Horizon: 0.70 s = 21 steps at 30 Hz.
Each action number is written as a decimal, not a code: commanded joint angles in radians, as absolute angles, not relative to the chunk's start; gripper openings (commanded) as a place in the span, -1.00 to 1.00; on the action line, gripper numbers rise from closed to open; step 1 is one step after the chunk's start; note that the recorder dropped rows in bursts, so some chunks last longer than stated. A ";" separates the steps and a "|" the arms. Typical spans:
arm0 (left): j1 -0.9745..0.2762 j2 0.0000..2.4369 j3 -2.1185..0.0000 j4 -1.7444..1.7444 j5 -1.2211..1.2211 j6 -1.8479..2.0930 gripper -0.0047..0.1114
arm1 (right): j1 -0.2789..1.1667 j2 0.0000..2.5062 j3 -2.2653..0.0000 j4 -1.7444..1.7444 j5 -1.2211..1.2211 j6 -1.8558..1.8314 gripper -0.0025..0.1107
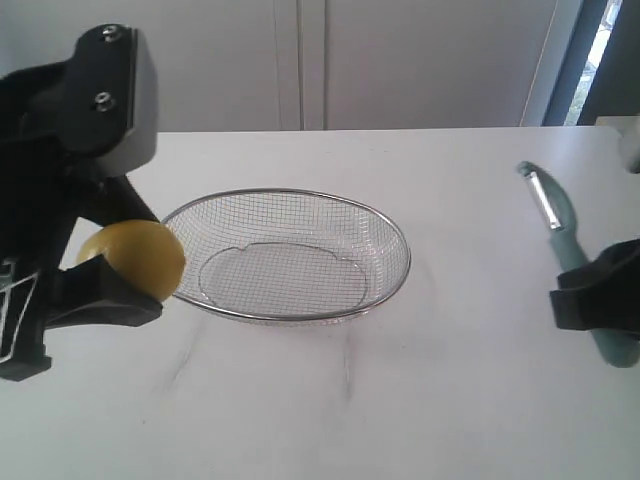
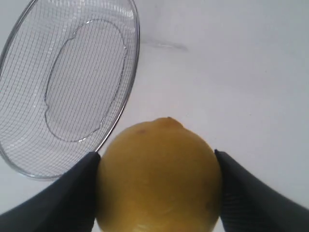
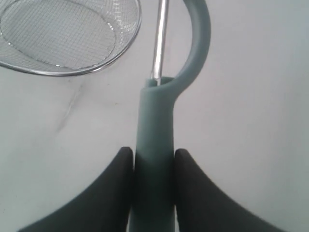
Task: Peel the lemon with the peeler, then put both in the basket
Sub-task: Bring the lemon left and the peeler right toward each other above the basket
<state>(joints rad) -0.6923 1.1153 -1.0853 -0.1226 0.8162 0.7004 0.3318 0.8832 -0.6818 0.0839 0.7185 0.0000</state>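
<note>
My left gripper (image 1: 120,285) is shut on the yellow lemon (image 1: 135,257) and holds it just left of the wire mesh basket (image 1: 290,200). In the left wrist view the lemon (image 2: 157,176) sits squeezed between both black fingers (image 2: 67,198), with the basket (image 2: 130,82) beside it. At the right edge of the table my right gripper (image 1: 597,300) is shut on the teal-green handle of the peeler (image 1: 560,225), whose silver blade points toward the far side. The right wrist view shows the peeler (image 3: 154,121) handle clamped between the fingers (image 3: 108,188), and the basket (image 3: 123,48) lies beyond.
The white table (image 1: 450,400) carries the basket at its middle. A pale wall with panel seams runs behind it, and a dark window frame (image 1: 575,60) stands at the far right. A small white object (image 1: 630,140) shows at the right edge.
</note>
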 commanded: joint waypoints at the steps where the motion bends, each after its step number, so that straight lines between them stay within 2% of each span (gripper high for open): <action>1: -0.659 1.039 -0.975 -0.149 0.685 0.717 -0.92 | 0.329 1.031 -0.731 0.279 0.667 -0.217 -0.96; 12: -0.659 1.020 -0.886 -0.232 0.384 0.649 -0.92 | 0.331 1.360 -0.906 0.811 0.811 -0.728 -0.96; 21: -0.659 1.024 -0.884 -0.325 0.314 0.621 -0.92 | 0.395 1.518 -0.969 1.039 0.927 -0.891 -0.96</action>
<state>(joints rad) -0.6641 1.0315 -0.8908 -0.2811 0.3369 0.6344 0.3609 1.4943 -0.9573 0.9869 0.8889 -0.8399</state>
